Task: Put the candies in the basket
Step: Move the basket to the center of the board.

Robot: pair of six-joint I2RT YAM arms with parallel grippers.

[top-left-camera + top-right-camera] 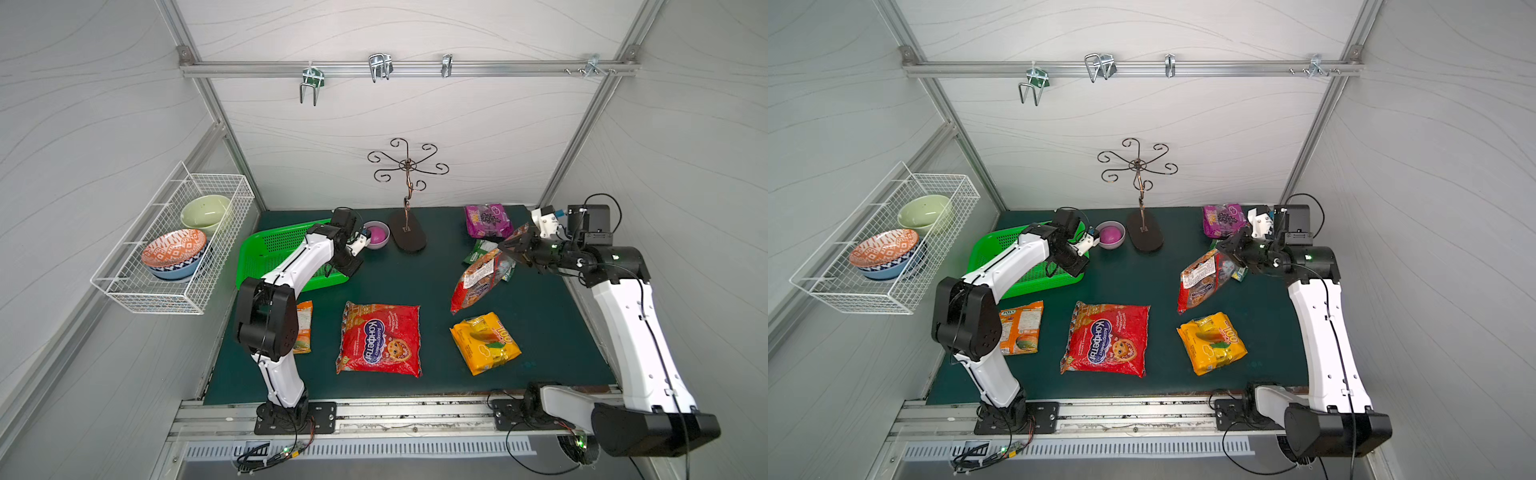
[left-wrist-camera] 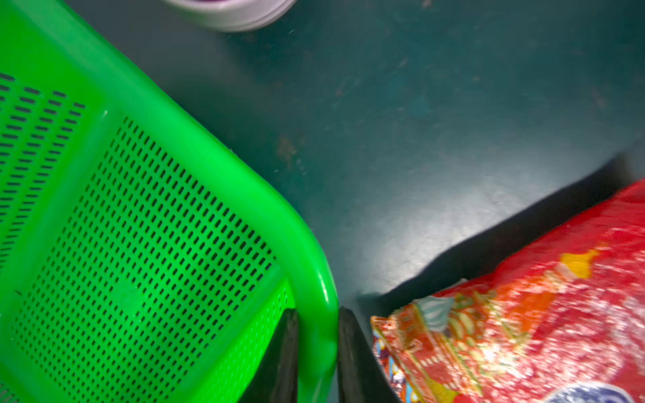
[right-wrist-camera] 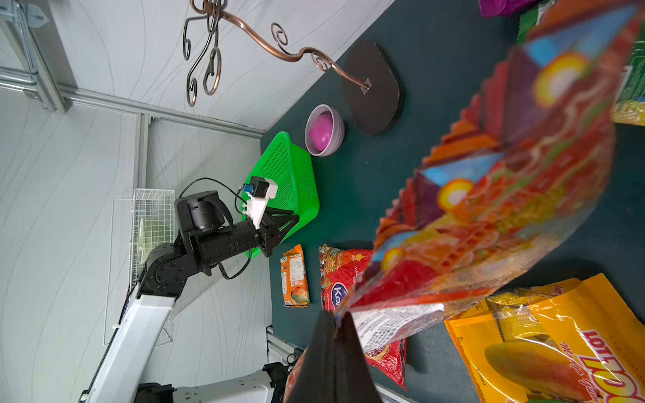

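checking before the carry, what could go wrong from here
The right gripper pinches the lifted red bag only by an edge; it hangs loose and might slip. The left gripper clamps the basket at its rim, and the left arm lies across the basket, so the drop space looks tight.

The basket is glossy, smooth green plastic. The red candy bag and yellow candy bag are shiny crinkled film; the tabletop looks matt and scuffed.
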